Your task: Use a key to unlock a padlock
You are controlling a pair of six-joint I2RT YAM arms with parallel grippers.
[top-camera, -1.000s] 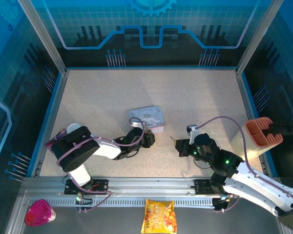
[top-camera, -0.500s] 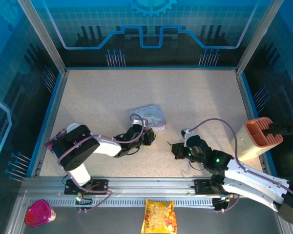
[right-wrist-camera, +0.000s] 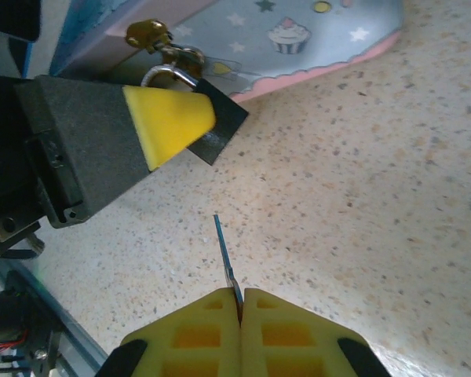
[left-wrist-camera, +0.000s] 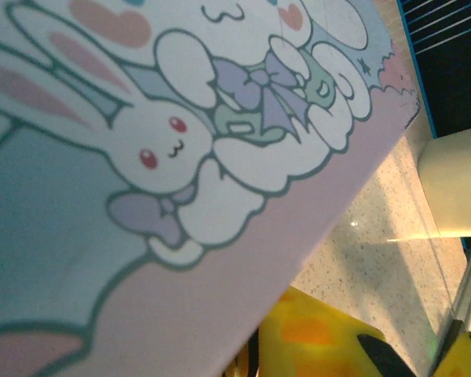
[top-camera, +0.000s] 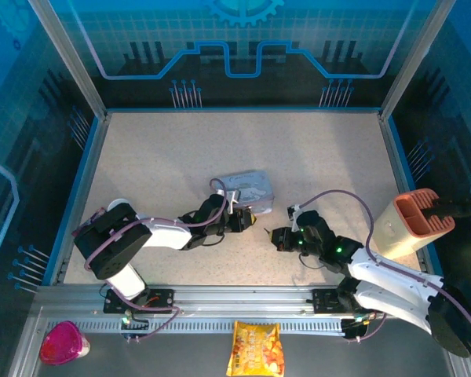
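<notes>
- Right gripper (right-wrist-camera: 241, 301): yellow ribbed fingers closed, pinching a very thin silvery-grey metal key (right-wrist-camera: 226, 255) by its end. The blade sticks out towards the lock.
- Risk: the pinch on that sliver looks shallow. Any side push on the tip can pivot or pop the key out onto the speckled beige tabletop (right-wrist-camera: 361, 181), where it would be hard to pick up again.
- Bare table lies between the key tip and the lock; they are near but apart. The keyhole is not visible from here, so the line-up is a guess. A blade coming in off-axis would skid on the lock body instead of entering.
- Left gripper (top-camera: 243, 218): looks clamped on the small black padlock (right-wrist-camera: 222, 126), with one yellow pad flat on its body; the second finger is hidden.
- Risk: the padlock hangs tilted by its silvery shackle (right-wrist-camera: 171, 75) from a brass hasp (right-wrist-camera: 145, 33). If the hold is weak, it swings away under the key's push.
- Risk: the two grippers' fingertips are converging and could knock together.
- Pastel printed tin box (right-wrist-camera: 298, 39) just behind: light, and may slide if it is pushed.
</notes>
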